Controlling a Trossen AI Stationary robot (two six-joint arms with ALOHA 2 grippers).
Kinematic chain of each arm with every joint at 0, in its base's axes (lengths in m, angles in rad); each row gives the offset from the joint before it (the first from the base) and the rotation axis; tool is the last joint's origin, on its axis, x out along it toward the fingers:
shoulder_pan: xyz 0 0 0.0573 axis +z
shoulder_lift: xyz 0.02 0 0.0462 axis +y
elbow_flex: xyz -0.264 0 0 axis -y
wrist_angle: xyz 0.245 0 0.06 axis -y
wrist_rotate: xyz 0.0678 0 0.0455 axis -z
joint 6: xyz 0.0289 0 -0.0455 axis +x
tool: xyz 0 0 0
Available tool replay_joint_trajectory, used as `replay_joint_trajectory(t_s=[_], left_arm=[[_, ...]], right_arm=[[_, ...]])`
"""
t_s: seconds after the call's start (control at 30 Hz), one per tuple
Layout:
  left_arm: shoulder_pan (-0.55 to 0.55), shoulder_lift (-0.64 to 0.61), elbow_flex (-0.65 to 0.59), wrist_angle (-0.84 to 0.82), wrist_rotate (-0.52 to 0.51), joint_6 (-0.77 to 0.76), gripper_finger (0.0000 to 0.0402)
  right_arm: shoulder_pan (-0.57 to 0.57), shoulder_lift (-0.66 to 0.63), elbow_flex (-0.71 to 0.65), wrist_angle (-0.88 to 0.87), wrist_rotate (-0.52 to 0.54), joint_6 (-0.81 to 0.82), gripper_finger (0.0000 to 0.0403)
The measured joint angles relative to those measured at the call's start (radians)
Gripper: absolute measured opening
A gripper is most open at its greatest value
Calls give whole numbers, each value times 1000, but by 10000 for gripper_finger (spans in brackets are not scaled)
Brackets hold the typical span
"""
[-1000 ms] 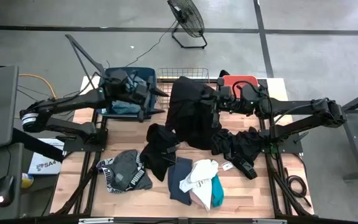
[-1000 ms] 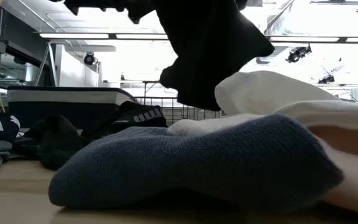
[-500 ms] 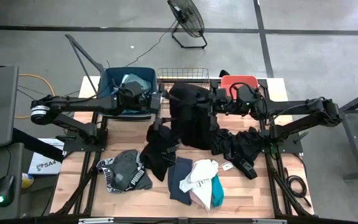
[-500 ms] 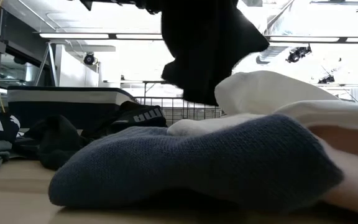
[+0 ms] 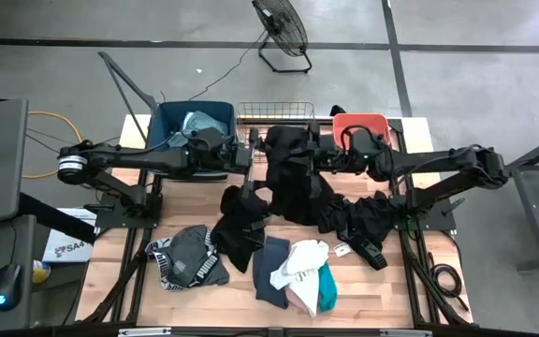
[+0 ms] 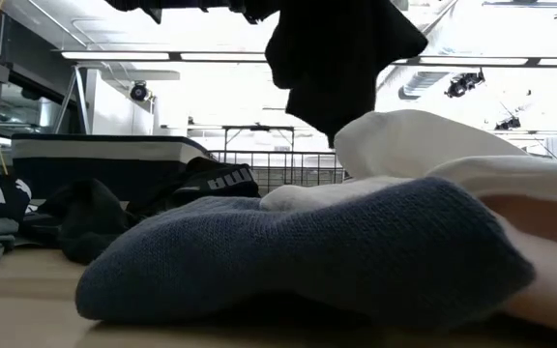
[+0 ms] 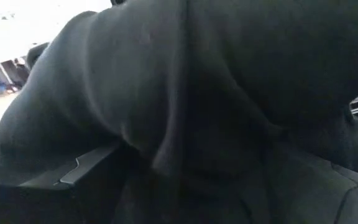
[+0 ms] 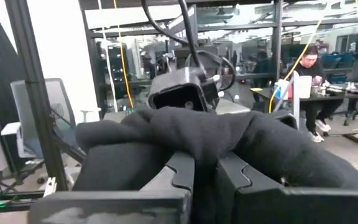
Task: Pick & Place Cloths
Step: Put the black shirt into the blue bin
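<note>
A black garment (image 5: pixel 288 173) hangs in the air in front of the wire basket, and in the low view the same black garment (image 6: pixel 337 68) hangs high above the table. My right gripper (image 5: pixel 318 159) is shut on it from the right. My left gripper (image 5: pixel 254 154) reaches in from the left, open, with its fingers (image 7: pixel 82 168) wide apart around a bulge of the black cloth (image 7: pixel 185 124). More cloths lie on the table: a black one (image 5: pixel 241 225), a grey one with a lettered band (image 5: pixel 190 257), a slate one (image 5: pixel 269 271), a white one (image 5: pixel 302 262) and a teal one (image 5: pixel 327 285). My left gripper has black cloth filling the space between its open fingers; I cannot tell whether they touch it. My right gripper pinches a bunched fold (image 8: pixel 207 146) near the garment's top between its two fingers (image 8: pixel 179 177), coming level from the table's right. The cloth drapes over both fingers and hangs below, clear of the table.
The blue tub (image 5: pixel 168 117) at the far left holds cloths. The wire basket (image 5: pixel 274 110) and the coral tub (image 5: pixel 358 120) stand along the far edge. A black heap (image 5: pixel 368 220) lies under the right arm. A fan stands on the floor beyond the table.
My left gripper has moved from over the blue tub toward the table's right, up to the hanging black garment. The right gripper has kept its hold almost in place. The garment now hangs narrower and more gathered, and its lower end sits higher.
</note>
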Motion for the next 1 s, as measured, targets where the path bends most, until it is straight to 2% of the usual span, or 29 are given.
replay_joint_trajectory(t_s=[0.3,0.63,0.83,1.0], left_arm=[[0,3,0,-24,12,-8,352],[0,2,0,-42,15,184,352],[-1,1,0,-33,53,198,352],[-14,1,0,-21,49,213,352]], right_arm=[[22,-46,1,-169,11,83,14],[46,-138,-2,-446,0,206,13],[29,-143,-1,-418,-30,222,13],[-5,-81,-2,-350,-132,241,13]])
